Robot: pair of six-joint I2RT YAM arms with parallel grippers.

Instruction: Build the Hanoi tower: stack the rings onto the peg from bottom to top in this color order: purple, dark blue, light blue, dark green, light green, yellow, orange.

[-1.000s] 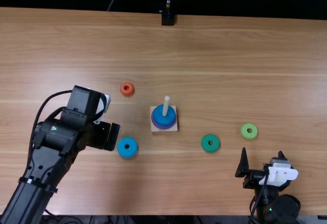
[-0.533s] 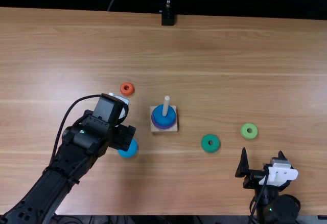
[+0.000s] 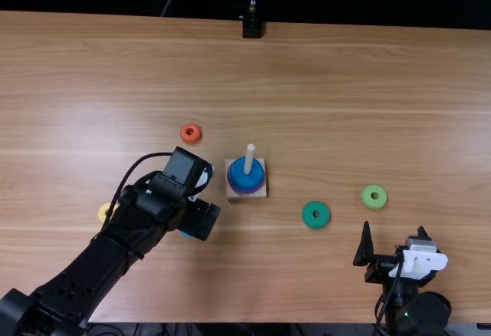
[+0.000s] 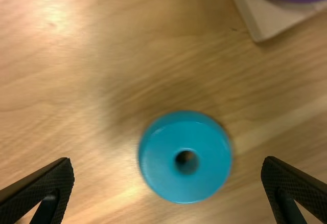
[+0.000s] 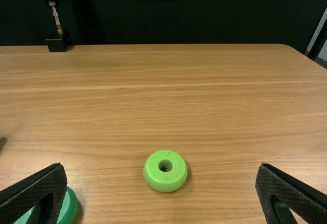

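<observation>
In the top view my left gripper [image 3: 201,219] hangs over the light blue ring [image 3: 184,234], mostly covering it. My left gripper [image 4: 168,183] is open in its wrist view, with the light blue ring [image 4: 158,168] lying flat on the table between and beyond its fingers. The wooden base [image 3: 237,195] holds the peg [image 3: 249,158], with the purple ring [image 3: 233,186] under the dark blue ring [image 3: 239,176]. My right gripper [image 3: 393,248] rests at the lower right; in its wrist view the right gripper [image 5: 161,188] stands open, gripping nothing.
An orange ring [image 3: 184,133] lies behind the left gripper, and a yellow ring [image 3: 104,212] beside the left arm. Right of the base lie the dark green ring [image 3: 308,215] and the light green ring [image 3: 367,196]. A black stand [image 3: 252,28] is at the far edge.
The left gripper has moved right and slightly nearer the table's front edge, from beside the light blue ring to over it. The yellow ring has come into sight. The right arm has stayed still.
</observation>
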